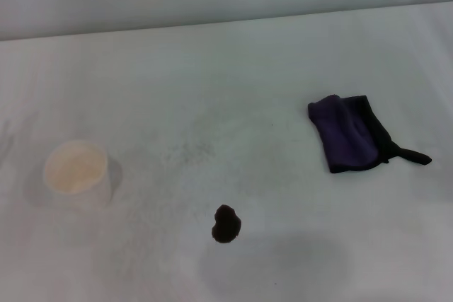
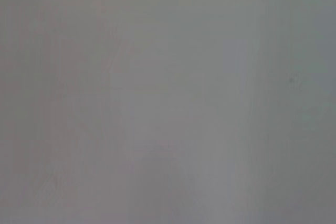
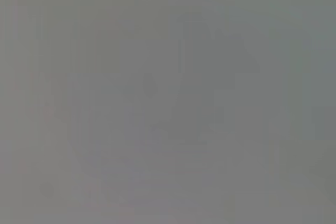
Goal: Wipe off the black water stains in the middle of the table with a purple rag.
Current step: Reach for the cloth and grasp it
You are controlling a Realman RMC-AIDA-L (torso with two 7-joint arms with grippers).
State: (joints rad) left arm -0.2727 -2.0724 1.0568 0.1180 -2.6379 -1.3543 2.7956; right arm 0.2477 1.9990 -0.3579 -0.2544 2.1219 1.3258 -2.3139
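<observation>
Tabletop is filling my head view — the table (image 1: pixel 212 90) is lying broad, white and matte, with a faint grey speckled smudge (image 1: pixel 191 148) showing near its middle. The black water stains (image 1: pixel 226 223) are sitting as one small dark blob with a lobed edge, toward the near side of the table and just on my side of that smudge. The purple rag (image 1: pixel 350 134) is lying flat on the right side, well apart from the blob, folded, with black edging along its far-right side and a thin black tail trailing off to the right. A white paper cup (image 1: pixel 78 172) is standing upright on the left side, also well apart from the blob, its open mouth facing up.

I am not seeing either arm in the head view — neither the left gripper nor the right gripper is showing there. Both wrist views are giving me only a flat grey surface, with no fingers in them, so I cannot tell whether either tool is spread or pressed together. Nothing is touching the rag or the blob.
</observation>
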